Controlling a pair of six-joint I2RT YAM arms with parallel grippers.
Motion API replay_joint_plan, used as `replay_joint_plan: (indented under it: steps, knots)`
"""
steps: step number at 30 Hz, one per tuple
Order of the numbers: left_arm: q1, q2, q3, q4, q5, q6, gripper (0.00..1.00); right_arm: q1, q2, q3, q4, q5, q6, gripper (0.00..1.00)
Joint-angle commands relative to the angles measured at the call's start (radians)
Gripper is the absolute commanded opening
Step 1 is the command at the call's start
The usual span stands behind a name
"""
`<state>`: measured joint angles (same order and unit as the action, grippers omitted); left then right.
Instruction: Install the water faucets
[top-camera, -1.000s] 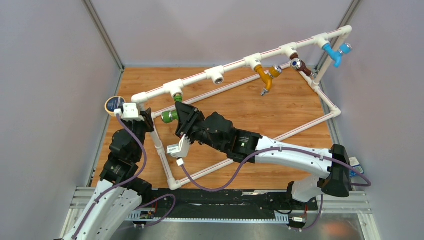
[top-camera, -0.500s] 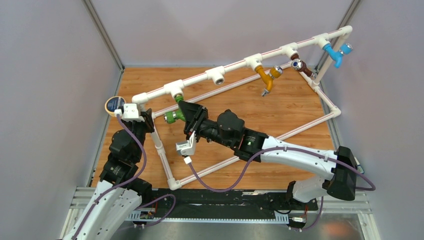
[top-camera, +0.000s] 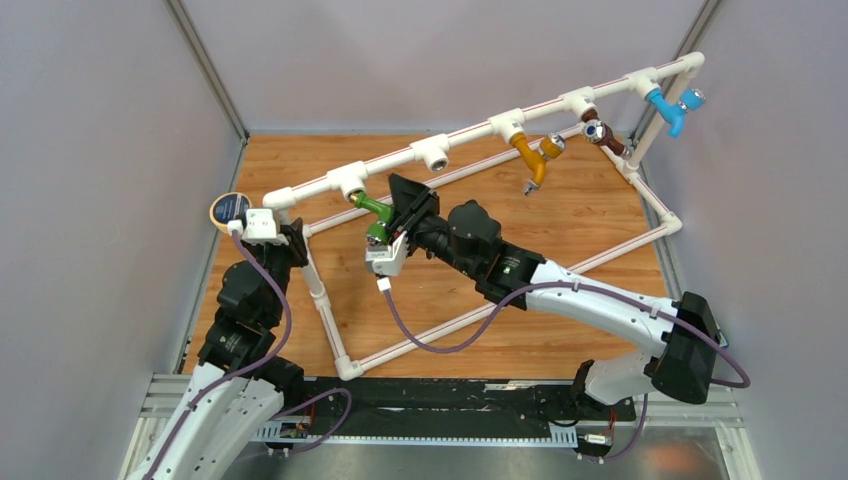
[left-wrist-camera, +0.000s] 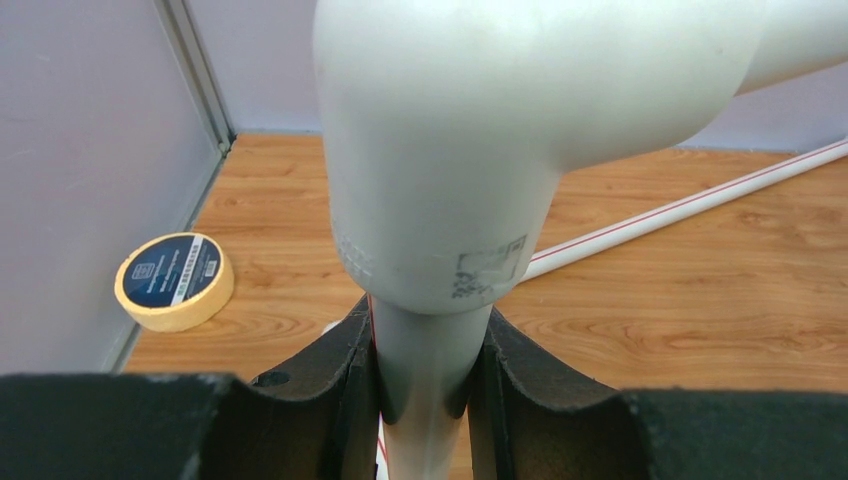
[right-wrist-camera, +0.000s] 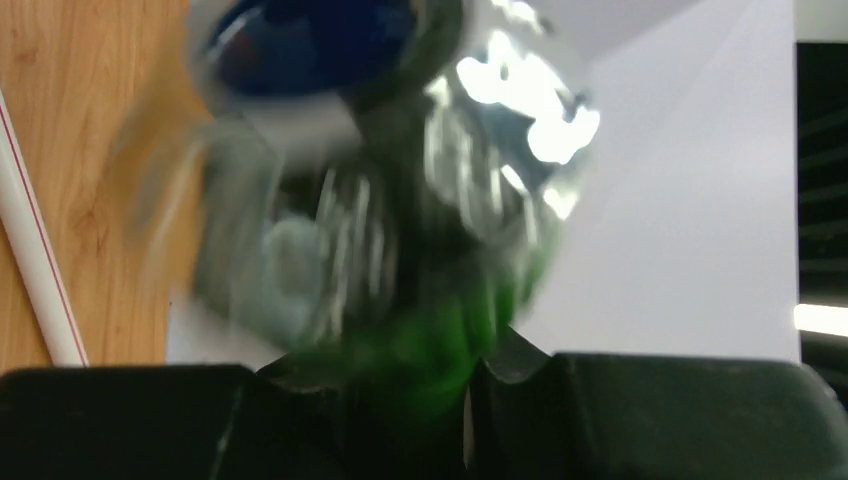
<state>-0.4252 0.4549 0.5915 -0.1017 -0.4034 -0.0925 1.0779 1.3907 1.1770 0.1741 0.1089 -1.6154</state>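
Observation:
A green faucet (top-camera: 376, 213) hangs from the leftmost white T fitting (top-camera: 350, 180) of the white pipe frame (top-camera: 470, 130). My right gripper (top-camera: 397, 222) is shut on it; in the right wrist view the green faucet (right-wrist-camera: 440, 340) with its silvery blue-dotted knob (right-wrist-camera: 330, 40) is motion-blurred between the jaws. An orange faucet (top-camera: 530, 155), a brown faucet (top-camera: 603, 135) and a blue faucet (top-camera: 668, 106) hang on fittings further right. My left gripper (top-camera: 290, 240) is shut on the frame's upright pipe (left-wrist-camera: 428, 385) just below the corner elbow (left-wrist-camera: 500, 130).
A roll of tape (top-camera: 229, 210) lies at the left wall, also in the left wrist view (left-wrist-camera: 175, 280). One T fitting (top-camera: 433, 152) holds no faucet. The lower frame pipes (top-camera: 560, 270) cross the wooden floor. Grey walls close in on both sides.
My right gripper has rotated and swung up and right with the green faucet, whose body turned from lying leftward to slanting down-right from the T fitting. The left arm has not moved.

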Motion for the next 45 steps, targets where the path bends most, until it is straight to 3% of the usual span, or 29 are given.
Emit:
replay_joint_plan:
  steps: [1,7,13,17,22,25,30,34,37,42,45]
  knots:
    - [-0.032,-0.018,-0.005,-0.07,0.121,-0.052,0.0,-0.055,0.064,0.015,-0.047,0.163,0.078,0.0]
    - [-0.034,-0.018,-0.005,-0.07,0.121,-0.052,0.0,-0.021,0.062,0.009,-0.038,0.178,0.139,0.0]
    - [-0.034,-0.021,-0.001,-0.072,0.078,-0.069,0.01,-0.019,-0.059,-0.042,-0.065,0.013,0.414,0.0]
    - [-0.034,-0.009,0.03,-0.092,0.049,-0.067,0.25,-0.027,-0.159,-0.077,-0.104,-0.148,0.656,0.0]
    - [-0.032,-0.008,0.108,-0.191,0.073,-0.058,0.74,-0.035,-0.231,-0.134,-0.125,-0.267,0.854,0.0]
    - [-0.032,-0.03,0.169,-0.305,0.115,-0.036,0.86,-0.044,-0.254,-0.16,-0.145,-0.331,0.929,0.0]
    - [-0.034,-0.134,0.246,-0.495,0.305,0.091,0.91,-0.061,-0.256,-0.18,-0.162,-0.468,1.023,0.0]
    - [-0.033,-0.234,0.258,-0.578,0.572,0.243,0.92,-0.065,-0.236,-0.175,-0.166,-0.58,1.066,0.0]
    - [-0.034,-0.317,0.222,-0.566,0.791,0.35,0.93,-0.065,-0.205,-0.157,-0.17,-0.643,1.083,0.0]
    - [-0.034,-0.352,0.153,-0.422,0.928,0.316,0.97,-0.065,-0.16,-0.134,-0.206,-0.715,1.078,0.0]
    - [-0.032,-0.285,0.134,-0.35,1.041,0.3,0.97,-0.064,-0.139,-0.126,-0.208,-0.758,1.075,0.0]
